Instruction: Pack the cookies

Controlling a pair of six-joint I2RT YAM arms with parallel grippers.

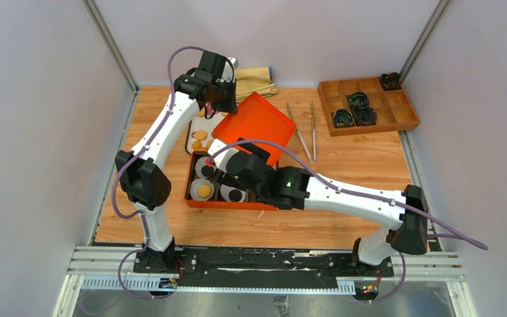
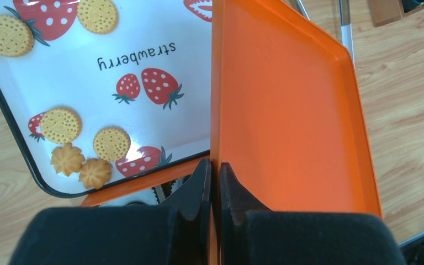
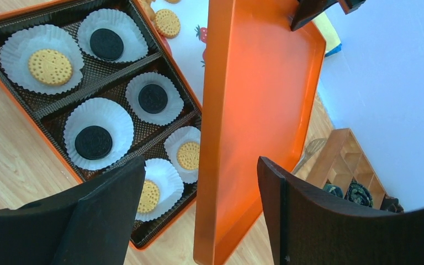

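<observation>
An orange box [image 1: 228, 205] with a brown insert [image 3: 96, 83] holds several cookies in white liners, some golden [image 3: 49, 66] and some black [image 3: 93, 142]. More golden cookies [image 2: 59, 125] lie on a strawberry-print plate [image 2: 88, 77] behind the box. My left gripper [image 2: 215, 171] is shut on the rim of the orange lid [image 2: 287, 110] and holds it tilted above the box's far right side [image 1: 254, 122]. My right gripper [image 3: 200, 165] is open over the box, its fingers either side of the lid's near edge [image 3: 215, 165] without touching it.
A wooden compartment tray [image 1: 368, 104] with dark items stands at the back right. Metal tongs [image 1: 305, 131] lie right of the lid. A yellow cloth [image 1: 254, 82] lies at the back. Grey walls close in on the table on three sides.
</observation>
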